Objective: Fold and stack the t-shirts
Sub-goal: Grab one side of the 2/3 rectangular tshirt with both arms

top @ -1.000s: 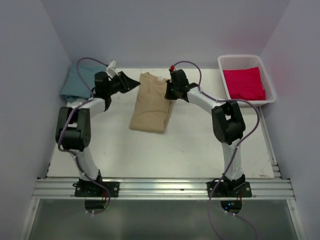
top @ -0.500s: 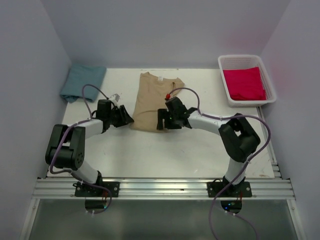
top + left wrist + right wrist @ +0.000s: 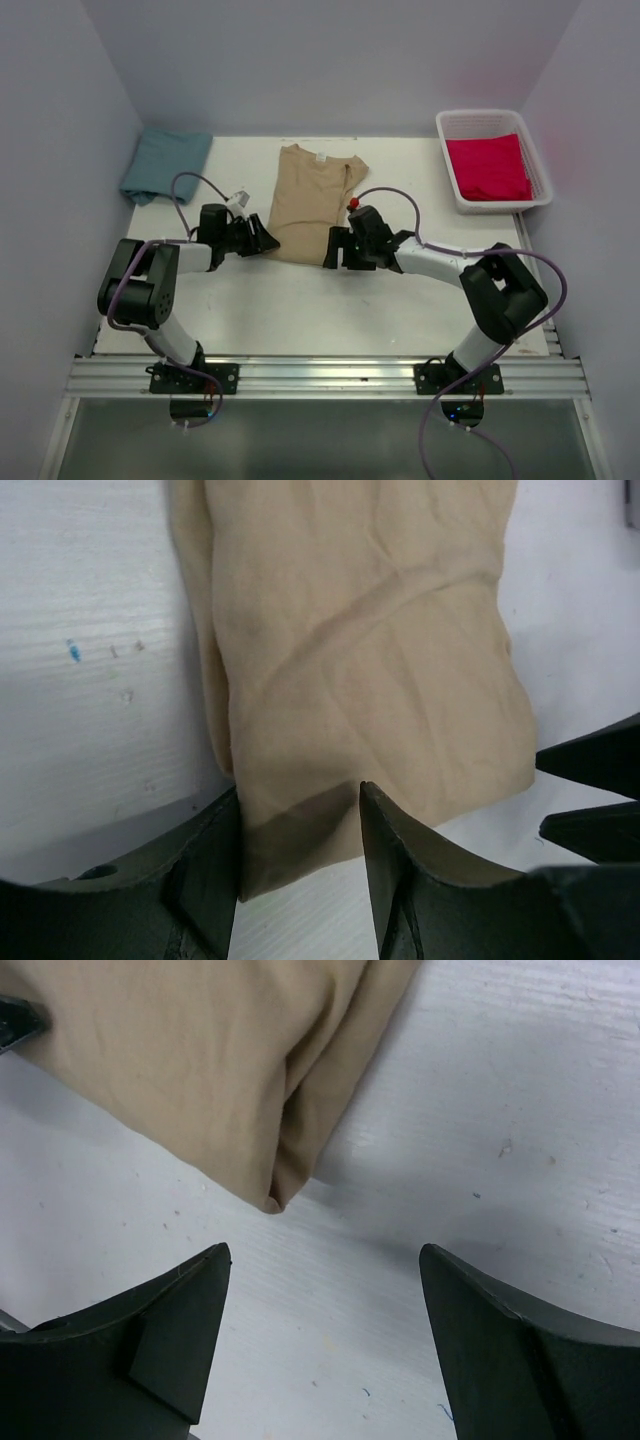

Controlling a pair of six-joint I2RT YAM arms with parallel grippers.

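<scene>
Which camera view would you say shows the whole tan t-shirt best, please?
The top external view: there the tan t-shirt is seen entire, from collar to hem, lying on the table. The left wrist view shows only its near end, close up; the right wrist view shows only one near corner of it.

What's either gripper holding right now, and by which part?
Nothing. Left gripper stands open astride the tan t-shirt's near-left corner, cloth unpinched; right gripper is open, just short of the near-right corner.

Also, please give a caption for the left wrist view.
Left claw open around a corner of the folded tan t-shirt.
</scene>
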